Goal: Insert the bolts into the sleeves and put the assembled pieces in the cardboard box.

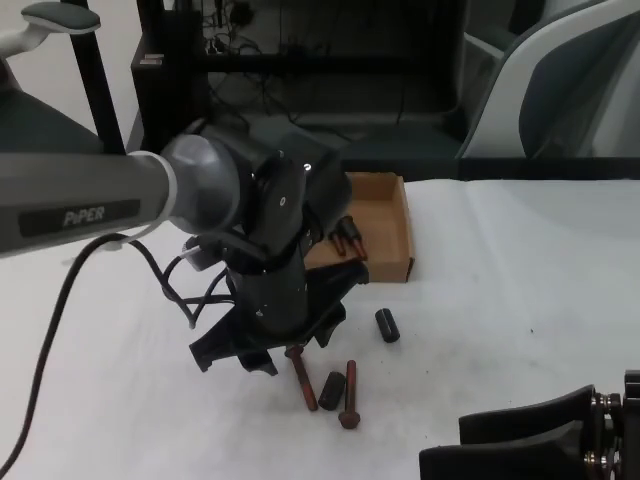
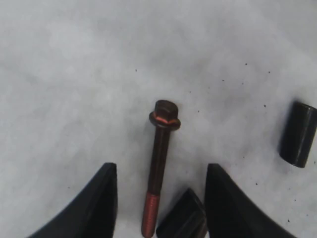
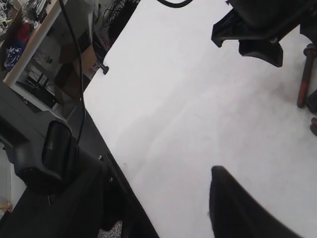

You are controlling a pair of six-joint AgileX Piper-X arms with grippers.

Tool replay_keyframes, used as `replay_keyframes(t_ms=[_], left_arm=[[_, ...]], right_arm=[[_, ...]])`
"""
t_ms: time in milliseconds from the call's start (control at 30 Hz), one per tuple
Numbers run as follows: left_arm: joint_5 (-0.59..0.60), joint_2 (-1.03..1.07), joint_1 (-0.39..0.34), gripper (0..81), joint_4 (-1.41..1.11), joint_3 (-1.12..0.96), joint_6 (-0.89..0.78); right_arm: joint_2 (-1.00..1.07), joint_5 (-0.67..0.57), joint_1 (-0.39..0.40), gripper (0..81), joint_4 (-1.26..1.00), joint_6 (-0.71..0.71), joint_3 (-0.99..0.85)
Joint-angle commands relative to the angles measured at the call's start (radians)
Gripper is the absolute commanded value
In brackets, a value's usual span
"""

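Two bolts [image 1: 302,378] lie flat on the bench [image 1: 520,300] on the near side of the box [image 1: 408,240]. Their long axes run roughly toward the box, and a sleeve [image 1: 332,386] lies between them. A second sleeve [image 1: 387,325] lies a little closer to the box. Dark assembled pieces [image 1: 348,237] lie inside the box.

The left gripper [image 2: 162,171] hangs low over the bolts, just before the box, with its jaws wide apart and holding nothing. In its wrist view a bolt [image 2: 159,168] lies between the fingers [image 2: 94,208]. The head of this bolt points away from them and its threaded end is toward the wrist, just beside a sleeve [image 2: 182,223].

The right gripper [image 1: 445,445] is well apart from the box, with its jaws parted and empty.
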Motion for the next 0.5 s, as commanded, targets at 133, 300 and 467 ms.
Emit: replay_keyframes(t_ms=[133, 300, 467], left_arm=[[0.0, 0.043, -0.001, 53.9, -0.016, -0.002, 0.118], [0.0, 0.054, -0.001, 53.8, -0.065, -0.002, 0.131], [-0.008, 0.054, -0.001, 38.8, -0.165, -0.002, 0.131]], right_arm=[[-0.006, -0.004, -0.002, 62.4, -0.012, 0.008, -0.014], [-0.006, -0.004, -0.002, 62.4, -0.012, 0.008, -0.014], [-0.006, -0.004, -0.002, 62.4, -0.012, 0.016, -0.014]])
